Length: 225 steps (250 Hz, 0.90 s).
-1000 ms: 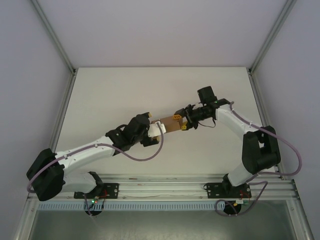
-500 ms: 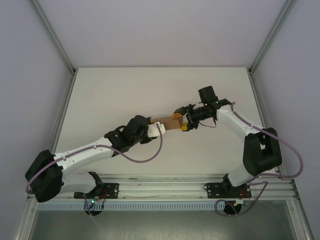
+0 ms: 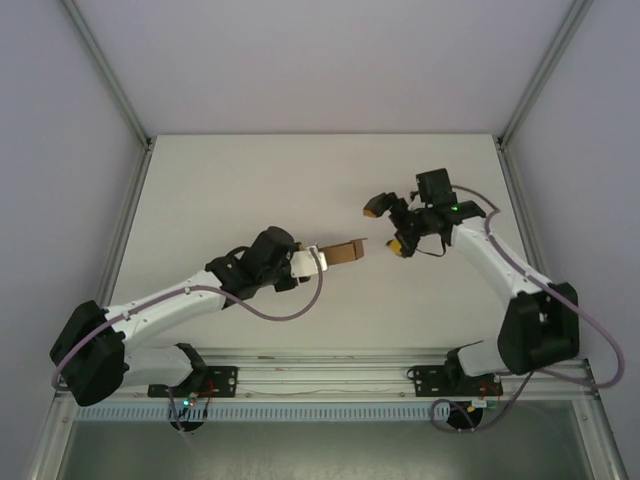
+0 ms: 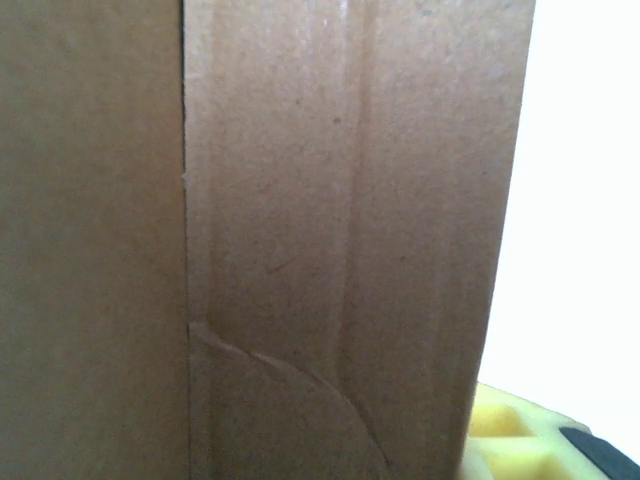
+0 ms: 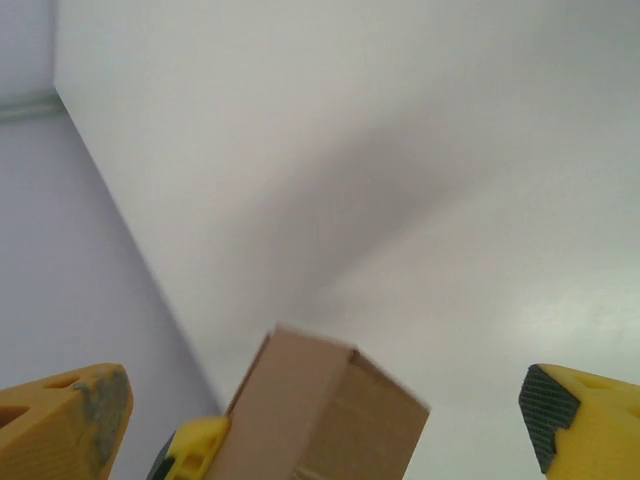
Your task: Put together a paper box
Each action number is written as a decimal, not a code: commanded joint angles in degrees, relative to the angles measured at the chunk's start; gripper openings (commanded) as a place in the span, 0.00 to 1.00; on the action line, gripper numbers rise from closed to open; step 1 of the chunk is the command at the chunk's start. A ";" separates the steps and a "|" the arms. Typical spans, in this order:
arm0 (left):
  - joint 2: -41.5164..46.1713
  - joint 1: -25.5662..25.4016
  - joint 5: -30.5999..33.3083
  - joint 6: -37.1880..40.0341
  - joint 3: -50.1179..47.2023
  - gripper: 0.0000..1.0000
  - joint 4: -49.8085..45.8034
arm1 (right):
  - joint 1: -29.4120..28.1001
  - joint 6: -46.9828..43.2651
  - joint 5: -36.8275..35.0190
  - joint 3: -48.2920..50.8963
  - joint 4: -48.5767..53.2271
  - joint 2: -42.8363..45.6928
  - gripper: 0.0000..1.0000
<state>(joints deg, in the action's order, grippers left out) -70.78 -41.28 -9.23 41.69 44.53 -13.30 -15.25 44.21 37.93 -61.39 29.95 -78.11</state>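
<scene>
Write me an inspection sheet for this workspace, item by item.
Surface: white table, no marks seen.
Job's things: paper box, brown, a small rectangular shape, one end between the left jaws.
Clutter: nothing seen.
Grippers: left gripper shut on the paper box; right gripper open, apart from the box.
Cables: purple-grey cable loops below the left arm; another runs along the right arm.
Surroundings: pale walls; aluminium frame; mounting rail at the near edge.
</scene>
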 commanded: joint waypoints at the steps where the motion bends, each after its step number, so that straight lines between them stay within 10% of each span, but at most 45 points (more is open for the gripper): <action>1: -1.38 3.42 -12.04 1.58 3.55 0.42 -7.69 | 0.31 -14.66 -18.87 3.12 -8.66 7.65 1.00; 48: -7.21 6.12 -15.75 3.76 9.53 0.44 -16.62 | 2.70 -34.80 -12.53 10.20 -20.96 14.89 1.00; 85: -15.29 6.23 -13.38 2.22 15.40 0.41 -21.97 | 1.62 -59.08 5.38 7.43 -9.43 15.66 0.97; 123: -22.41 6.22 -13.42 1.22 21.67 0.43 -27.54 | -2.18 -79.21 8.13 7.89 -0.45 14.56 0.96; 225: -25.93 6.12 -12.78 1.41 24.09 0.47 -29.59 | -6.06 -85.64 4.45 0.22 3.40 -0.45 0.73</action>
<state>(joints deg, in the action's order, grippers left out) -95.94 -35.20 -21.65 43.40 67.55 -39.53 -20.10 -36.47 42.02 -57.43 30.06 -75.83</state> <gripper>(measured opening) 0.472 0.759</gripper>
